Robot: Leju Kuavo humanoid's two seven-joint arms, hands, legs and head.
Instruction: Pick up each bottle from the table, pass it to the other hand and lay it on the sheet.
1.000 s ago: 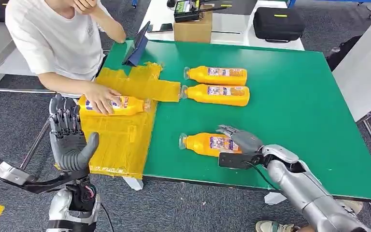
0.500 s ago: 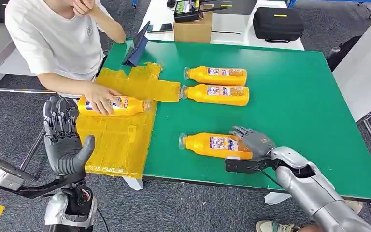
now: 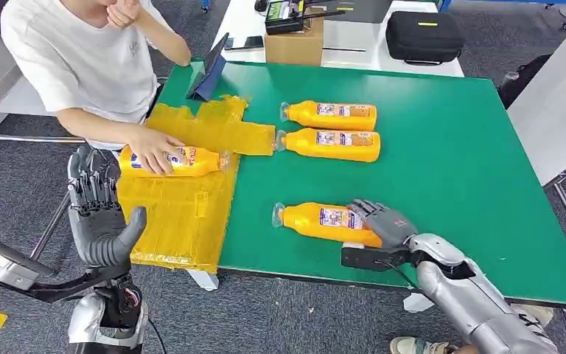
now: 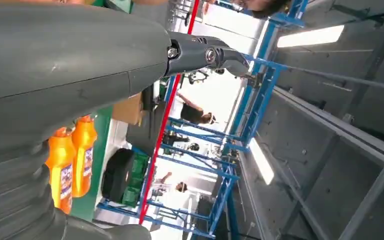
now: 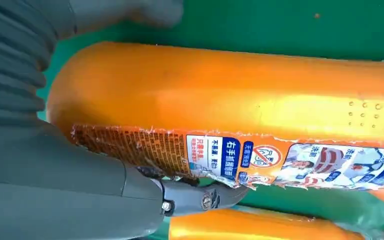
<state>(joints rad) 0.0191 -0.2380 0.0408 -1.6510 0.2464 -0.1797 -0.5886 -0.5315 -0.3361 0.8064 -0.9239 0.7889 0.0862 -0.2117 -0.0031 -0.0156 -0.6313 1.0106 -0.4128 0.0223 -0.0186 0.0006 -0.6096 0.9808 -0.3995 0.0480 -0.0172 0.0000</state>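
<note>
Bottle nearest the robot lies on its side on the green desk, the right hand wrapped around its base. Left hand is raised beside the yellow sheet, fingers spread, holding nothing. A person's hand rests on a bottle on the sheet.

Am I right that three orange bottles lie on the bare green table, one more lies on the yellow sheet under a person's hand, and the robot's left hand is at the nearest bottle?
One slip: the right hand, not the left, is at the nearest bottle, as the head view shows. The left hand is raised beside the yellow sheet, holding nothing. The rest stands.
</note>
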